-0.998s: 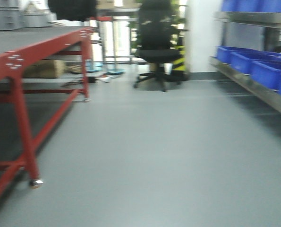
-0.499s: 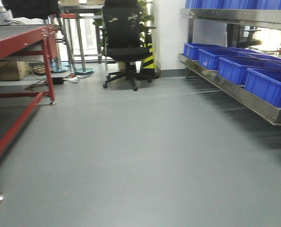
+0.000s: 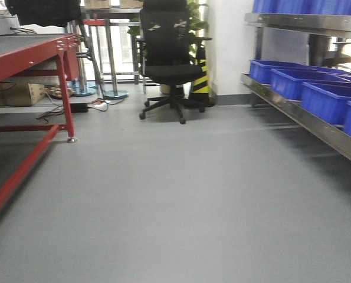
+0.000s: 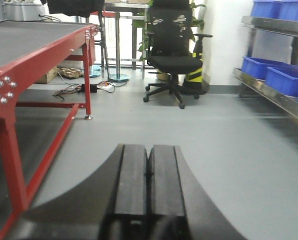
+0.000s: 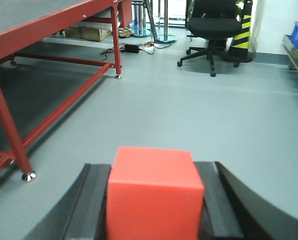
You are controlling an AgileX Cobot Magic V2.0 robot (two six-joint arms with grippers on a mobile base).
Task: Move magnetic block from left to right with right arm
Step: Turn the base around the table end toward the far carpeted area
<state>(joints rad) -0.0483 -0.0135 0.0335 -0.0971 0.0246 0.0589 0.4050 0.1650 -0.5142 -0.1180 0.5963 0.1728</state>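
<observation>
Right gripper (image 5: 153,172) clamped on the magnetic block (image 5: 154,200), red cube wedged between both jaws, left gripper (image 4: 149,161) jaws pressed together on nothing, red table (image 3: 28,59) off left, black office chair (image 3: 170,71) ahead, blue bins (image 3: 325,97) shelved right, grey floor (image 3: 181,206) between.

A wide stretch of grey floor (image 3: 181,194) is seen open down the middle of the room. The left side is bounded by the red-framed bench (image 3: 28,56), the right by a metal shelf (image 3: 299,115) lined with blue bins (image 3: 322,97). The far end is blocked by a black office chair (image 3: 170,65) and a striped cone (image 3: 200,76). The space between the jaws of the right end effector (image 5: 154,172) is filled by the magnetic block (image 5: 154,200).
</observation>
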